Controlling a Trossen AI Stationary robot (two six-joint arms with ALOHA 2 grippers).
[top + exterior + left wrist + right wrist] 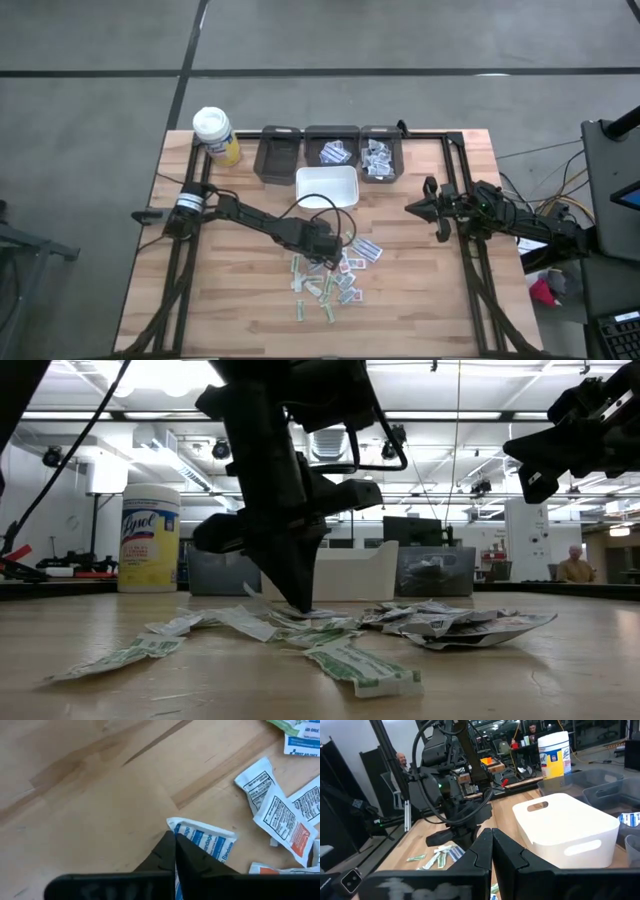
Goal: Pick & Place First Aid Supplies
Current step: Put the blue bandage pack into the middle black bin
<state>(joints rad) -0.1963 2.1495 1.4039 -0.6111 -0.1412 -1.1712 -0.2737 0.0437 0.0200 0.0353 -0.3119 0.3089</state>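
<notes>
Wipes canister [214, 134], white-capped and yellow, is seen at the table's [230, 300] far left corner and is no part of the job. The left claw [322, 245] is down at the far edge of the scattered first aid supplies [335, 275], which lie loose on the wood in front of the white bin [326, 187]. In the left wrist view its fingers [167, 855] are seen pressed together on the edge of a blue-striped bandage packet [210, 839]. The pinch looks to be only on the packet's margin, so a slow, straight lift is called for; the wrist should be kept level so that the thin paper is not bent out of the grip, and the neighbouring packets should be checked for clinging before any travel to a bin.

Three dark bins stand in a row along the far edge. The left dark bin [279, 154] appears empty, the middle dark bin [333, 150] holds a few blue-and-white packets, and the right dark bin [380, 155] holds a heap of grey-white ones. The white bin, just in front of them, shows nothing inside. The right claw [420, 208] is held off to the right, above the table, fingers together on nothing.
</notes>
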